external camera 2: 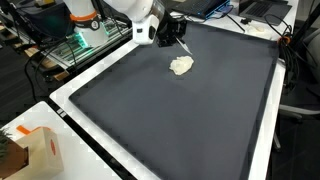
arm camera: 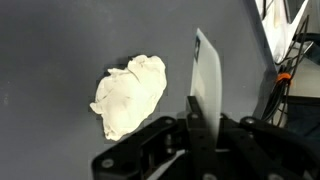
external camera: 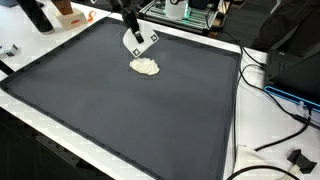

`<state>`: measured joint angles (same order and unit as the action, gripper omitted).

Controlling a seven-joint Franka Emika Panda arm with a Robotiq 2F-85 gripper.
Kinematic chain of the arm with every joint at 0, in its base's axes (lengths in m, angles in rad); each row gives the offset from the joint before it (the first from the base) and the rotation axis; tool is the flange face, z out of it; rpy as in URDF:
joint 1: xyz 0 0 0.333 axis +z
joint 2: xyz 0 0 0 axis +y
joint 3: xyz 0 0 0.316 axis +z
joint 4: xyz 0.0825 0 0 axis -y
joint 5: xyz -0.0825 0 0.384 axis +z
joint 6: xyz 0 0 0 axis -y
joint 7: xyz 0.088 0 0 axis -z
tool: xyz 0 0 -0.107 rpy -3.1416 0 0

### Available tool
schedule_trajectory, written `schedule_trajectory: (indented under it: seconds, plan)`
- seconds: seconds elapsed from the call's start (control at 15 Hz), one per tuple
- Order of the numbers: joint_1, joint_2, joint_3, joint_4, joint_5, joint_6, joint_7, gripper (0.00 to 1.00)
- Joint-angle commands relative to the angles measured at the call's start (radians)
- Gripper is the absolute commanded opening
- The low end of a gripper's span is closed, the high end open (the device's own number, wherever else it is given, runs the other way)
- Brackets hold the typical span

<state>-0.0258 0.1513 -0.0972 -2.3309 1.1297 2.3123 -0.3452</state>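
A lump of white dough (external camera: 146, 67) lies on a large dark mat (external camera: 130, 125), towards its far side. It shows in both exterior views (external camera 2: 181, 65) and at the left of the wrist view (arm camera: 130, 95). My gripper (external camera: 137, 40) hovers just behind and above the dough, apart from it (external camera 2: 178, 35). In the wrist view the jaws (arm camera: 205, 115) are together around a thin white flat strip (arm camera: 207, 70) that sticks out beyond the fingertips, to the right of the dough.
The mat (external camera 2: 180, 125) sits on a white-edged table. Cables and a black box (external camera: 295, 70) lie off one side. A cardboard box (external camera 2: 35, 150) stands at one corner. Lab equipment (external camera 2: 85, 40) stands behind the arm's base.
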Motion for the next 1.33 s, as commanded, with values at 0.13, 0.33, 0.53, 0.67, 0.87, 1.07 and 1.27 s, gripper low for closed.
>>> schedule_trajectory:
  seconds: [0.13,0.33,0.53,0.67,0.87,1.07,1.27]
  plan:
    - [-0.006,0.002,0.021,-0.006,-0.01,0.048,0.153,0.01]
    - [-0.003,-0.013,0.022,-0.014,-0.026,0.062,0.233,0.01]
    - [0.003,-0.03,0.025,-0.025,-0.054,0.102,0.324,0.01]
    - [0.008,-0.038,0.027,-0.031,-0.087,0.13,0.395,0.01]
    - [0.019,-0.053,0.032,-0.043,-0.169,0.172,0.521,0.01]
    - [0.031,-0.073,0.037,-0.058,-0.289,0.21,0.661,0.01]
    - [0.044,-0.097,0.043,-0.079,-0.45,0.24,0.811,0.01]
